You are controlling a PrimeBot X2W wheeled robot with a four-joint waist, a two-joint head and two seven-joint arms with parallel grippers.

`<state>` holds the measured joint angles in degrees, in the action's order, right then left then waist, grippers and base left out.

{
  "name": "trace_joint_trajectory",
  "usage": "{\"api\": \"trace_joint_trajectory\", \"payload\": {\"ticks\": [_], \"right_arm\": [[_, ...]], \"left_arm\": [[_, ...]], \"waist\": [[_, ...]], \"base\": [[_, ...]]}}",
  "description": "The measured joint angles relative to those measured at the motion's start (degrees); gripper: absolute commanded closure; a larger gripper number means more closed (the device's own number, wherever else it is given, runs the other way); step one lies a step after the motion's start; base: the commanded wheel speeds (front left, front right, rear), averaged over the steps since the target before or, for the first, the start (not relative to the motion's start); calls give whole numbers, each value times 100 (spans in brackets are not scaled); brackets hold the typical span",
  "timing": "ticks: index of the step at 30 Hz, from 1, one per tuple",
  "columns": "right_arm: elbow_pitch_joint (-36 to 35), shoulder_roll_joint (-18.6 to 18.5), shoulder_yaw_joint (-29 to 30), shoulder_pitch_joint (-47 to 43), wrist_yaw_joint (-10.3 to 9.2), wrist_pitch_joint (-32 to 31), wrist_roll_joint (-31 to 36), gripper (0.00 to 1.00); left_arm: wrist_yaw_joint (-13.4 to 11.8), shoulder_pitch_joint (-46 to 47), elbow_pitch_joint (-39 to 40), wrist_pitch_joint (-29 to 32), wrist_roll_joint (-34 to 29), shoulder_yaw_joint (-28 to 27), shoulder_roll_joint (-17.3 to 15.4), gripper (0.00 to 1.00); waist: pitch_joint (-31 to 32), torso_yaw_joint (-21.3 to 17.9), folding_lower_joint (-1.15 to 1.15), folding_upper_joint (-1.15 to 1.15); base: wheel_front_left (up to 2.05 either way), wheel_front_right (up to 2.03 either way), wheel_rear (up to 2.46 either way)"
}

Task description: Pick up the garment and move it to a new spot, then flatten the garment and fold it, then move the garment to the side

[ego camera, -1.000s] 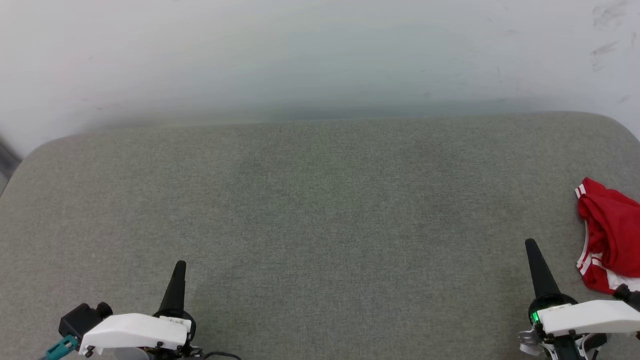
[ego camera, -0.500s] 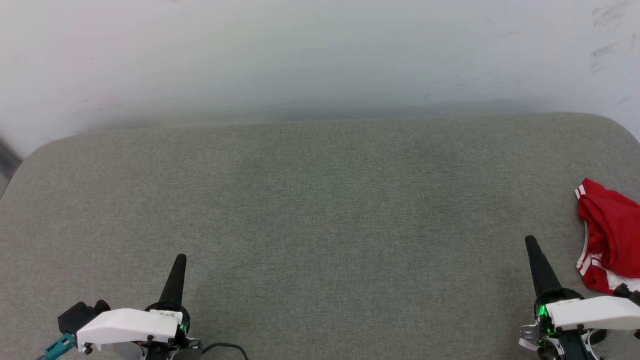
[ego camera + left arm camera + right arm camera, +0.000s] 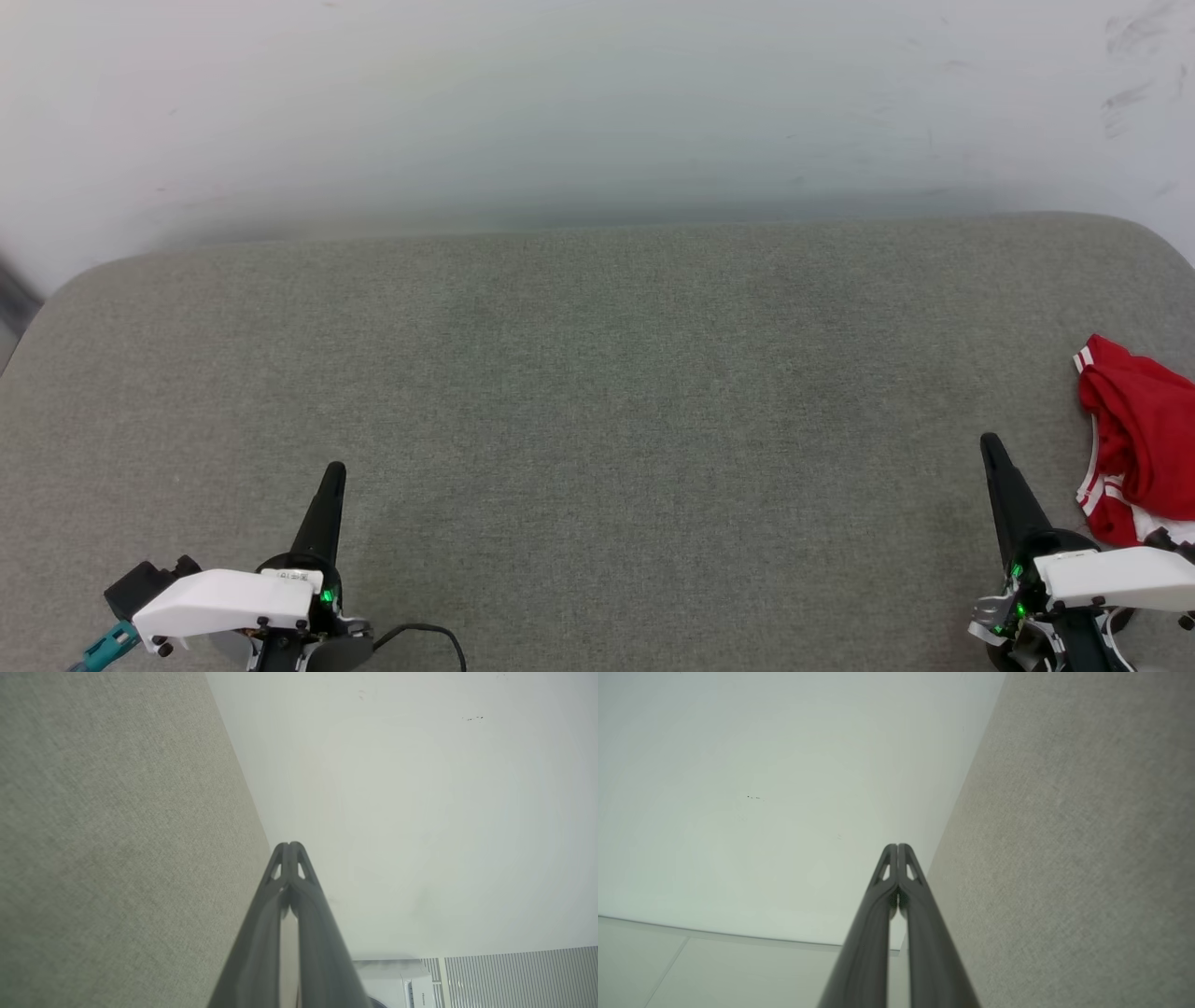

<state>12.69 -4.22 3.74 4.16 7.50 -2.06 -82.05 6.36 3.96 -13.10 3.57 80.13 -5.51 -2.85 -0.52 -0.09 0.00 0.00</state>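
**Garment point(image 3: 1144, 439): red jersey, bunched at right edge of grey cushion point(image 3: 597, 392)**

Condition: crumpled heap, striped trim showing, partly cut off by the frame; not spread flat, no tidy fold visible. Its place at the side fits either a heap waiting to be picked up or one already set aside.

Right gripper point(image 3: 988, 441): raised, just beside the garment, fingers clear of it, pressed together, holding nothing, pointing towards the wall point(image 3: 597, 112).

Left gripper point(image 3: 334, 469): well apart from the garment, same pose, tips meeting, empty.

Both probably parked near the robot to keep the cushion's middle free.
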Motion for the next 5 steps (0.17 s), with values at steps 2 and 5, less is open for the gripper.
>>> {"api": "trace_joint_trajectory", "payload": {"ticks": [2,5], "right_arm": [[8,1,5,23,0,-9,-90,100],[22,1,21,41,0,-56,-222,100]], "left_arm": [[5,14,-7,33,88,-8,0,100],[20,27,-18,58,233,-19,0,100]], "waist": [[2,1,0,0],[6,1,0,0]], "base": [[0,0,0],[0,0,0]]}}
